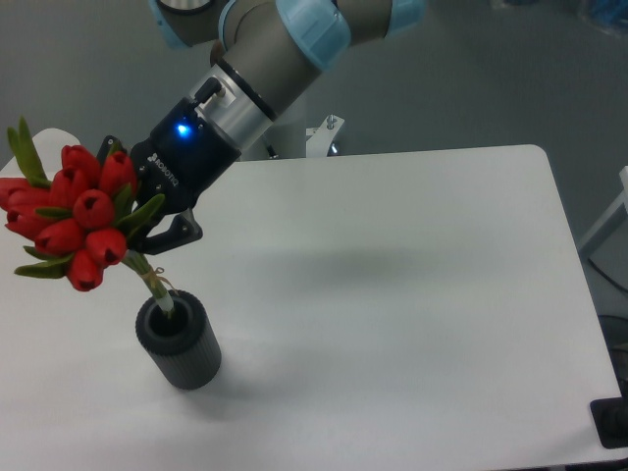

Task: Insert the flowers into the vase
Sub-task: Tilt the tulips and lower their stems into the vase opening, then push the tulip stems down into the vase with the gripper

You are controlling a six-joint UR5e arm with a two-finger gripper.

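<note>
Fixed camera view, looking down at a white table [422, 294] from its near side. At the far left, the flowers [71, 224], a tight bunch of red tulip buds with green leaves, lean out to the left and hang above the tabletop. Their short tied stems slant down and to the right, and the stem tips hang above the mouth of the vase [180, 340], a dark grey ribbed cylinder standing upright near the table's left front edge. The buds are well off to the left of the vase opening, so the bunch is tilted rather than upright. Just right of the bunch, the gripper [147, 224] is clamped on the flowers around the base of the bunch, its black fingers partly hidden by leaves. A blue light glows on its black body, and the arm rises up and to the right out of the picture. Judging by this, insertion has not begun yet. To do it well, the bunch should be swung upright over the opening and lowered straight, keeping the stems clear of the rim so the vase is not tipped, then released.
</note>
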